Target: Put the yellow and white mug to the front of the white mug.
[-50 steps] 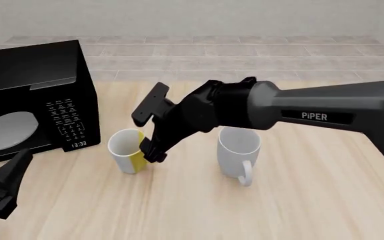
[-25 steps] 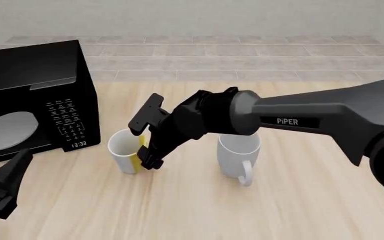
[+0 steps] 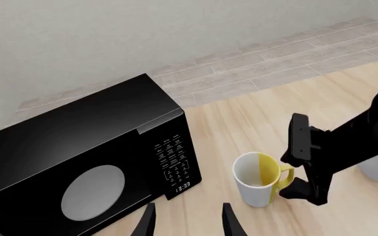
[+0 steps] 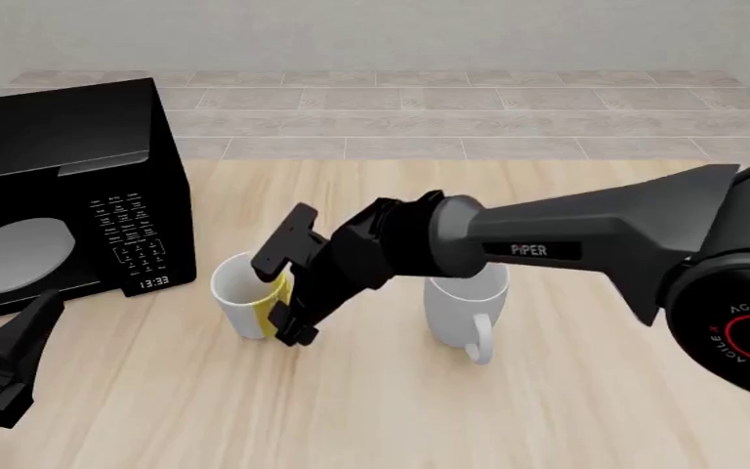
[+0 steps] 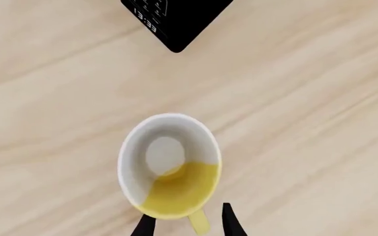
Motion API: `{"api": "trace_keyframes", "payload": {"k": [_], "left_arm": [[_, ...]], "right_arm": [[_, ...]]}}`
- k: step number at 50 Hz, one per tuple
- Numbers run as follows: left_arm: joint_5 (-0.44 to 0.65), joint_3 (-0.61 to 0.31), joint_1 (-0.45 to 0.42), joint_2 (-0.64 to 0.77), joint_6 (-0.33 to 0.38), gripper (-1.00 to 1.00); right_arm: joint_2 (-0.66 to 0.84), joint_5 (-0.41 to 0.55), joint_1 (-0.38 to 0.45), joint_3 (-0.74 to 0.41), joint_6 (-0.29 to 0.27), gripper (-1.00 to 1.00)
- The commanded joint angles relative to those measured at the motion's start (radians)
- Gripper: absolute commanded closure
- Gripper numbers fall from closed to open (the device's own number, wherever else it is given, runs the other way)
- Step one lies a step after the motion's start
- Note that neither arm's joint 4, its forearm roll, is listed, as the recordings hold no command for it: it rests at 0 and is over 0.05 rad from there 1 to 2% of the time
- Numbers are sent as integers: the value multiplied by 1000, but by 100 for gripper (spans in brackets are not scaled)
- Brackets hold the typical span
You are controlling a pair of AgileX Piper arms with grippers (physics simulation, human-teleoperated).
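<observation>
**Lining up on the mug handle**

I have the right gripper (image 4: 286, 289) poised over the yellow and white mug (image 4: 247, 295), fingers spread apart and straddling its yellow handle (image 5: 200, 222) without yet pinching it. The mug stands upright on the wooden table (image 4: 570, 410), just in front of the microwave (image 4: 69, 191) and off to the left of the white mug (image 4: 463, 305).

To do this well, I'd descend until both pads bracket the handle evenly, then close slowly so the mug doesn't twist or tip. The left gripper (image 3: 185, 223) is parked low, jaws apart, holding nothing.
</observation>
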Motion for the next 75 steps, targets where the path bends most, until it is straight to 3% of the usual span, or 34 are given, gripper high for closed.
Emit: {"api": "trace_keyframes", "payload": {"k": [1, 32, 43, 75], "left_arm": [[0, 0, 0, 0, 0, -100], [0, 0, 0, 0, 0, -100], [0, 0, 0, 0, 0, -100], [0, 0, 0, 0, 0, -100]], "right_arm": [[13, -8, -2, 5, 6, 100], [-116, 34, -7, 10, -18, 100], [-153, 73, -50, -33, -33, 100], [-228, 136, -219, -41, 10, 100]]}}
